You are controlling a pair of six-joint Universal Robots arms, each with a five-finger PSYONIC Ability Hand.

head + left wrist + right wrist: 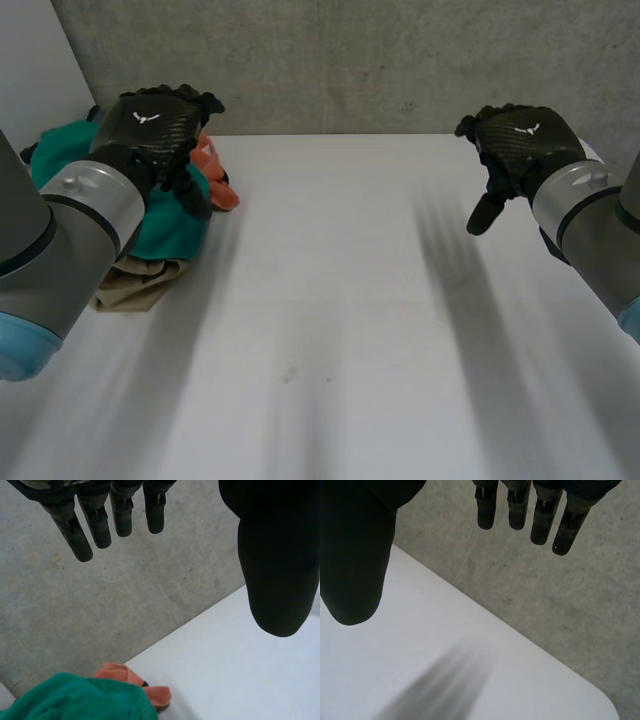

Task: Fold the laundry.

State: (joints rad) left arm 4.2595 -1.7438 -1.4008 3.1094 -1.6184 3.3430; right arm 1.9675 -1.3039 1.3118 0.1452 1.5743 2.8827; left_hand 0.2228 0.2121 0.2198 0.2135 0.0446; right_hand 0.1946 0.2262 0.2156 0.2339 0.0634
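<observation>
Head view: left hand (160, 125) above a heap of laundry, fingers relaxed, gripping nothing. Under its palm, a green cloth (170, 228). Just beside its fingertips, an orange cloth (216, 172). Beneath its forearm, at the bottom of the heap, a beige cloth (140, 282). Right hand (515, 140) well apart from the heap, above the white table (330, 340), empty.

Left wrist view: fingers (90, 527) straight, thumb spread wide from them, nothing between. Green cloth and orange cloth down under the palm, untouched, the orange one lying against the green. Concrete wall (100, 605) past the fingertips.

Right wrist view: fingers straight, thumb held apart, nothing held. White table under the palm, concrete wall beyond the fingertips.
</observation>
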